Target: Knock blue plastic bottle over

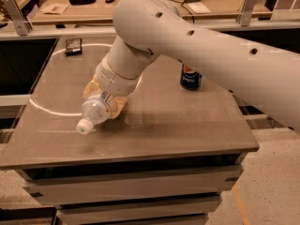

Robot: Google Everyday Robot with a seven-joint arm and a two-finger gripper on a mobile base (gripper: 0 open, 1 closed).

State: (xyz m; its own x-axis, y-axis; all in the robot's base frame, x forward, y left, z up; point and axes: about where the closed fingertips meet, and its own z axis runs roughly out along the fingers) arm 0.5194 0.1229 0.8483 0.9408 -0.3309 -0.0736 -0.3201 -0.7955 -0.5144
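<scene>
The blue plastic bottle (95, 111) is seen steeply tipped over the table's (197, 125) front-left part. Its white cap (84, 126) is lowest, at or just above the surface; contact can't be told. It is clamped betw. the 2 tan fingers of the gripper (106, 100), which is angled down w/ the wrist, prob. so the bottle is laid on its side, not flung. The Pepsi can (190, 77) stands upright, well apart. Task is judged nearly done; release not yet made.
</scene>
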